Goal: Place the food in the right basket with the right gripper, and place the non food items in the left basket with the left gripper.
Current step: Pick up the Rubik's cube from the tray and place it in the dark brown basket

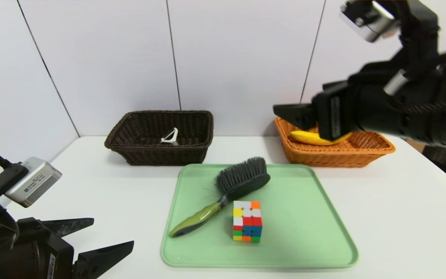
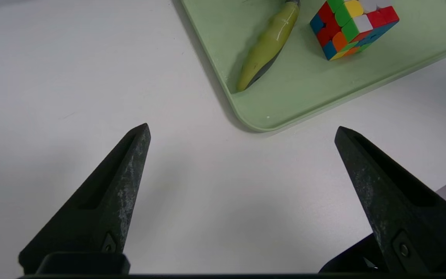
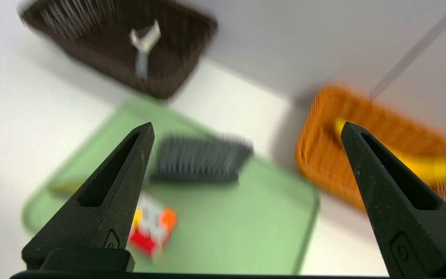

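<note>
**Banana in the orange basket, brush and cube on the tray**

A smooth yellow banana (image 1: 311,137) is seen lying in the woven orange basket (image 1: 356,154), partly hidden by the right gripper (image 1: 293,116), which is held above it with tapered black fingers spread and empty. A white peeler (image 1: 170,137) rests in the dark wicker basket (image 1: 157,153). On the matte green tray (image 1: 316,232) a bristled brush (image 1: 227,192) and a glossy puzzle cube (image 1: 247,221) lie just beside each other. The left gripper (image 2: 242,131) is held spread over bare table (image 1: 401,217) near the tray's corner; its arm is cut off.
</note>
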Motion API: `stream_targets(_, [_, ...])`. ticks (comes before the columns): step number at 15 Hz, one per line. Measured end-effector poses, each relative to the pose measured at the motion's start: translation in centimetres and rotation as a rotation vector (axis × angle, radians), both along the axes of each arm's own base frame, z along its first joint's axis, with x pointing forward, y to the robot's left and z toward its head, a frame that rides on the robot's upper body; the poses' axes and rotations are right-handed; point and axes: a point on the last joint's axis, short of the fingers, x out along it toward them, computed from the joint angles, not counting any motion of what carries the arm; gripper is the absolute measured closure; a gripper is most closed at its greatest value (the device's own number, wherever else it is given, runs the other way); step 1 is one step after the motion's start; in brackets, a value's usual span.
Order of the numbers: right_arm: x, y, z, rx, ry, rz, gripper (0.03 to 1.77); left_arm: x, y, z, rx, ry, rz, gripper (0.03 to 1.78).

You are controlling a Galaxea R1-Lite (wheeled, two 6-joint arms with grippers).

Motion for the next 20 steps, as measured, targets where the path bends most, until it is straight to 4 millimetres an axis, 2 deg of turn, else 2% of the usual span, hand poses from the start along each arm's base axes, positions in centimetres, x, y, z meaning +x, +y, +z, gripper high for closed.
stream_targets(3, [-3.3, -3.9, -3.7, -0.049, 0.149, -0.062, 0.12, -0.2, 0.2, -0.1, -0.005, 0.001, 0.000, 0.12])
stream_targets(7, [-5.5, -7.3, -7.5, -0.042, 0.238, -0.155, 0.11, -0.8, 0.6, -0.5, -0.007, 0.001, 0.002, 0.12])
stream_targets(11, [-6.3, -8.3, -8.0, -0.013, 0.236, -0.176, 0.11, -1.0, 0.6, -0.7, -0.011, 0.013, -0.001, 0.12])
stream_targets(14, [-6.4, -8.4, -8.1, -0.014, 0.239, -0.177, 0.11, -0.3, -0.6, 1.0, -0.038, 0.021, -0.013, 0.12])
stream_targets(17, [-6.4, -8.4, -8.2, -0.014, 0.241, -0.178, 0.11, 0.9, -3.2, 4.2, -0.104, 0.076, -0.003, 0.12])
stream_targets(20, [-6.4, -8.4, -8.2, -0.015, 0.242, -0.178, 0.11, 2.1, -7.1, 6.4, -0.099, 0.167, -0.008, 0.12])
